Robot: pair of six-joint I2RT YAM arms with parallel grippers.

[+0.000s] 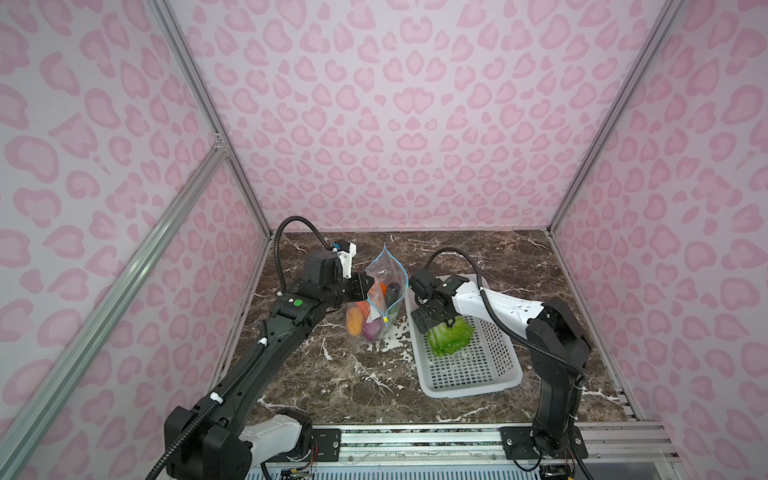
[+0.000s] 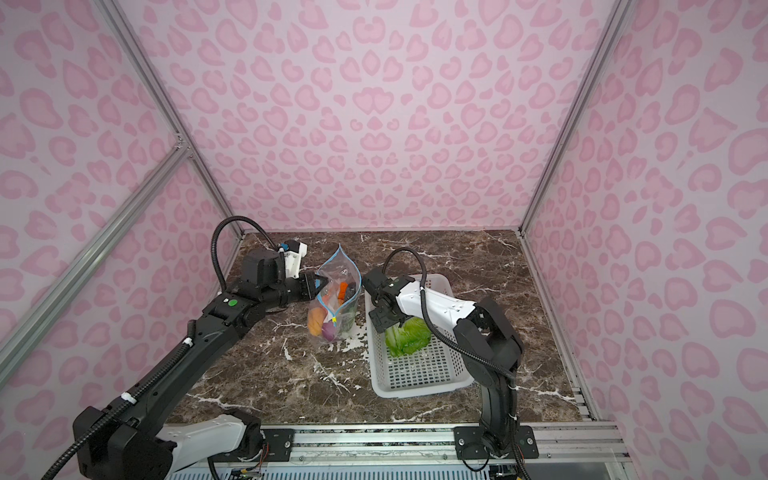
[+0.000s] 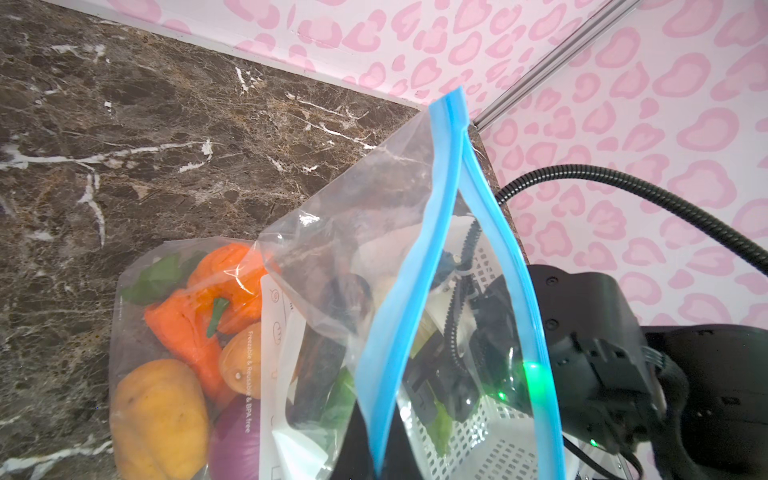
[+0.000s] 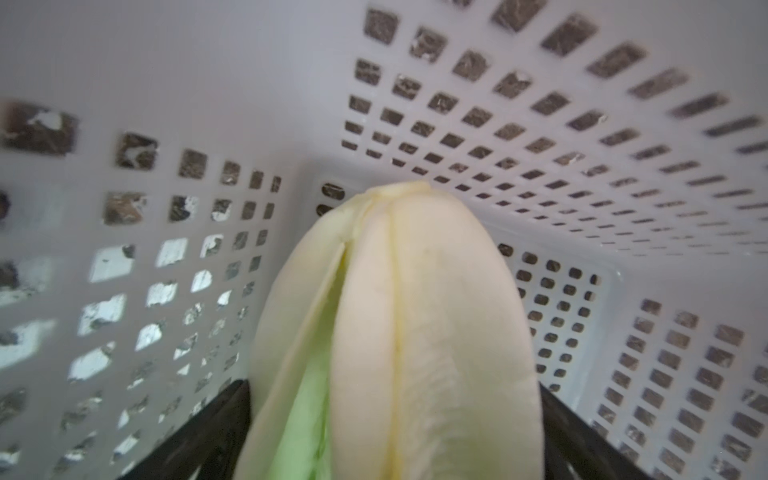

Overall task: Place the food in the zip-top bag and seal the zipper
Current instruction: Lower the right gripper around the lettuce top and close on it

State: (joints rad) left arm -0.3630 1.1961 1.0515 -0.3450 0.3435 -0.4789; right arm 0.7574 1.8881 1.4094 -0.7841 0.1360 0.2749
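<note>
Left gripper (image 1: 362, 287) pinched tight on zip-top bag (image 1: 386, 266) edge, centre frame; food (image 1: 360, 322) inside, zipper (image 3: 419, 266) parted. Right gripper (image 1: 440, 326) jaws wide astride cabbage (image 1: 452, 337) in basket (image 1: 469, 374), centre-right.

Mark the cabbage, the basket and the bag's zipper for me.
cabbage (image 1: 452, 338): in a top view, on its green leafy end.
basket (image 1: 469, 388): in a top view, on its near wall.
zipper (image 3: 445, 166): left wrist view, on one blue strip near where both meet.
</note>
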